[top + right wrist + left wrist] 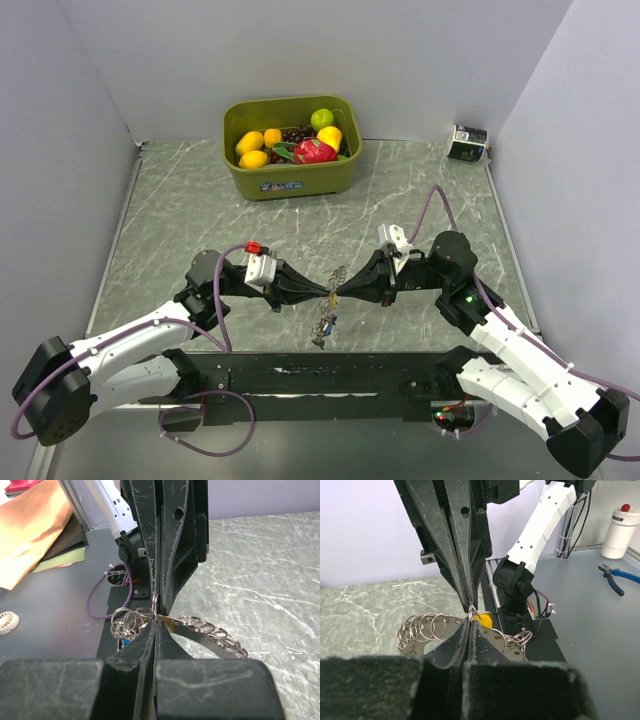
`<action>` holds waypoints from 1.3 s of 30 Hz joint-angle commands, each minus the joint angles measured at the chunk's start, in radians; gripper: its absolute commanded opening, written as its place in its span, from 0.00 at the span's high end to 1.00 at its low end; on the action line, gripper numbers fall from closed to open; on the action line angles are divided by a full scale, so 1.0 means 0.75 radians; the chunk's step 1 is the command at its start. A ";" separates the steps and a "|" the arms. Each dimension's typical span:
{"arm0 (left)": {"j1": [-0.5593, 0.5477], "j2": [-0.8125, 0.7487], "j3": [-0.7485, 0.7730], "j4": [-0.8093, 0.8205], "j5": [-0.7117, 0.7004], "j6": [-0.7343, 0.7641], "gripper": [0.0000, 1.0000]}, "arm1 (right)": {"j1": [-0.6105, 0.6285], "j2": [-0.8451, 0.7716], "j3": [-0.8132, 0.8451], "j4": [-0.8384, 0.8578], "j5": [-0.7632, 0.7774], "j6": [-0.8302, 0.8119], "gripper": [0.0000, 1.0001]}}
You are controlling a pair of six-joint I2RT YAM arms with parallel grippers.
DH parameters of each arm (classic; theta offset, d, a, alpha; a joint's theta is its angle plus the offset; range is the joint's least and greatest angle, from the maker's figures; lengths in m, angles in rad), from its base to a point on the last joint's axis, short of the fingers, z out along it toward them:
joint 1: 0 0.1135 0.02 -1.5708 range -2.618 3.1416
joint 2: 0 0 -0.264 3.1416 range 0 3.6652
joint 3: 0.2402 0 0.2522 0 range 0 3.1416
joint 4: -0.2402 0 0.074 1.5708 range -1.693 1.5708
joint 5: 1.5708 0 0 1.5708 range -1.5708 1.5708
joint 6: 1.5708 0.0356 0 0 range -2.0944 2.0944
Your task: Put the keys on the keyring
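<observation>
Pinching keyring: left tool, right tool; keys beneath

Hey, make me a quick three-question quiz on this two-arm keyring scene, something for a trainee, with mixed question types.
1. True or false: the left gripper and the right gripper stand wide open, far apart from each other.
2. Multiple choice: the olive-green plastic bin of toy fruit sits on the grey marbled table at A) its far side, B) its near edge between the arm bases, C) its right edge.
3. Fill in: both grippers pinch one of many silver metal ____.
Key: 1 false, both are shut, tip to tip; 2 A; 3 rings.
</observation>
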 commanded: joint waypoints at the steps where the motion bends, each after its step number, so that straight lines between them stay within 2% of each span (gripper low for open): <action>1: 0.000 -0.042 0.069 0.100 -0.012 0.029 0.99 | -0.005 -0.033 0.009 -0.014 0.011 -0.022 1.00; 17: 0.008 -0.046 0.071 0.107 -0.012 0.023 0.99 | -0.007 0.000 -0.024 -0.042 0.017 -0.046 1.00; 37: 0.008 -0.040 0.069 0.121 -0.014 0.013 0.99 | 0.009 0.041 -0.002 -0.116 0.125 -0.065 1.00; 39: 0.010 -0.040 0.069 0.107 -0.020 0.017 0.99 | 0.007 0.016 -0.012 -0.112 0.178 -0.055 0.94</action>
